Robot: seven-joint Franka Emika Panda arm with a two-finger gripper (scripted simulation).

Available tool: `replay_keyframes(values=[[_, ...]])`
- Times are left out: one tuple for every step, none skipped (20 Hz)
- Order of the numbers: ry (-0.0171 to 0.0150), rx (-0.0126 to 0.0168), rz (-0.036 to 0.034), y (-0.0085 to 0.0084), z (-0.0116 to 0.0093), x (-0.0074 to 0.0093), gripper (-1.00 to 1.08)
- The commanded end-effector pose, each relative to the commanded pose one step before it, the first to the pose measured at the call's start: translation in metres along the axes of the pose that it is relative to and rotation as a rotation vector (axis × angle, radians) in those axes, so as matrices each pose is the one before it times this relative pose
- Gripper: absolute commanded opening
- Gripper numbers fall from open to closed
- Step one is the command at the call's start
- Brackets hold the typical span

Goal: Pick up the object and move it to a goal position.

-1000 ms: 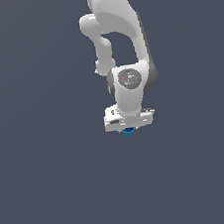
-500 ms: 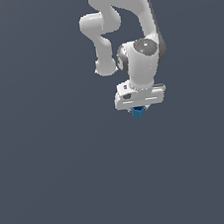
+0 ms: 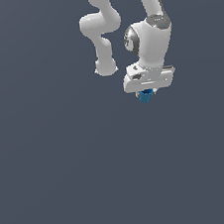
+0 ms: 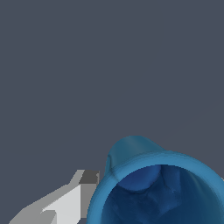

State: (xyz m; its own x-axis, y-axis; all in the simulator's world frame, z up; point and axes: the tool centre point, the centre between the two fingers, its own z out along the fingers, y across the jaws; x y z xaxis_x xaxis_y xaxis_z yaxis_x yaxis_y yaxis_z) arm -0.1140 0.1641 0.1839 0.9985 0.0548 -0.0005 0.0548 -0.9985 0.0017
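Gripper [image 3: 146, 95] is clamped on the blue cup [image 3: 145, 97], as far as I can see; cup pokes out just under the white hand in ext. view. Wrist cam: cup's hollow mouth [image 4: 159, 192] is at the lower right of the frame, one finger [image 4: 72, 199] touching its side.

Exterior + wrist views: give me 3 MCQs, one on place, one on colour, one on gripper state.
1. Where is the cup?
A. directly under the gripper
B. on the floor
C. beside the elbow

2. What colour is the cup?
A. red
B. blue
C. green

3. The gripper is:
A. wide open, holding nothing
B. shut on the cup
C. out of view

Key: 1 A, the cup pokes out just beneath the gripper. 2 B, both views show bright blue. 3 B, the wrist view shows a finger against its wall.
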Motion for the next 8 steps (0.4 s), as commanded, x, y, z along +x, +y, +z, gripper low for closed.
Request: replay_keyframes(values=[[0.00059, -0.00014, 0.00102, -0.00791, -0.00702, -0.00817, -1.00], [0.00000, 0.00000, 0.00000, -0.00246, -0.00198, -0.00231, -1.00], [0.00000, 0.00000, 0.00000, -0.00213, -0.00170, -0.00191, -1.00], [0.00000, 0.00000, 0.00000, -0.00180, -0.00141, -0.00151, -1.00], [0.00013, 0.00057, 0.00037, -0.00119, -0.00128, -0.00107, -1.00], [0.00000, 0.00000, 0.00000, -0.00116, -0.00084, -0.00069, -1.00], [-0.00011, 0.00068, 0.00009, -0.00066, -0.00060, -0.00024, -1.00], [0.00000, 0.00000, 0.00000, -0.00033, -0.00019, 0.00001, -1.00]])
